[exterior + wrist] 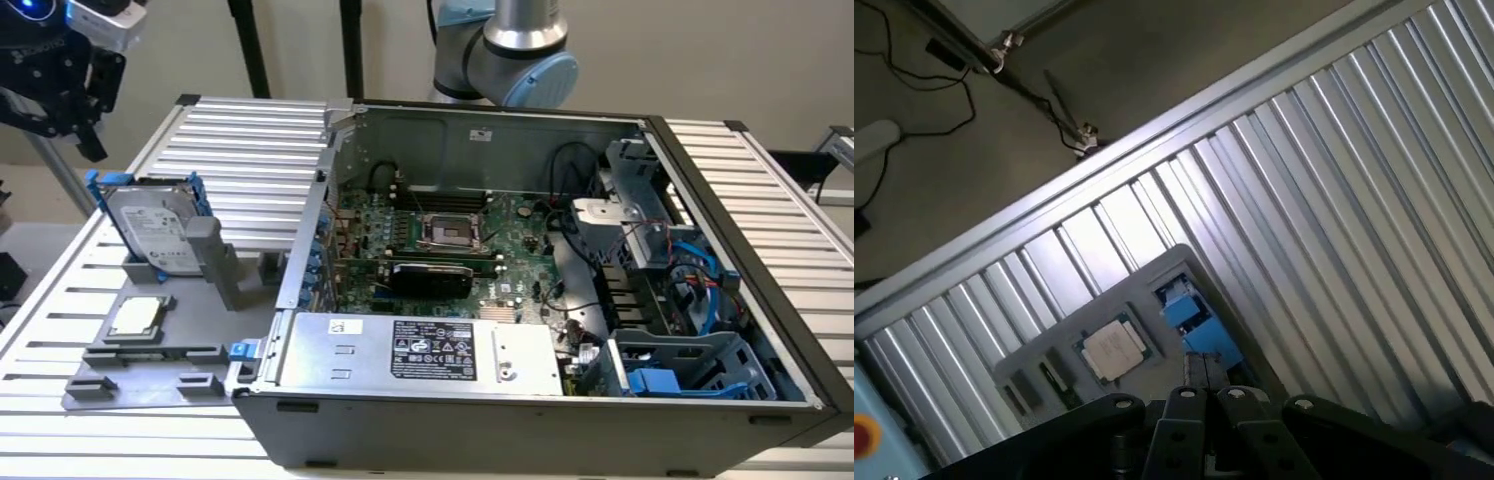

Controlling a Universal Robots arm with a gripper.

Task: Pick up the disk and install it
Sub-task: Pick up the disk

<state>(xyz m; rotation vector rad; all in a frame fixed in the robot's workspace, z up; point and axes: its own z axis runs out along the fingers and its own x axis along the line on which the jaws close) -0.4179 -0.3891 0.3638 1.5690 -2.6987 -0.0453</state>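
Observation:
The disk (151,226), a silver-grey drive with a white label in a bright blue carrier, stands upright in a slot of the grey holder tray (147,375) on the exterior view's left. In the wrist view the disk (1192,318) shows from above as a blue-edged block. My black gripper (60,115) hangs high over the table's far left corner, above and behind the disk and well apart from it. In the wrist view the gripper (1211,398) has its fingertips together with nothing between them.
An open computer case (534,400) fills the middle, with a motherboard (447,235) and an empty blue cage (681,365) at its near right. A small square chip (138,316) (1114,350) lies on the tray. The ribbed table (254,140) ends near the gripper.

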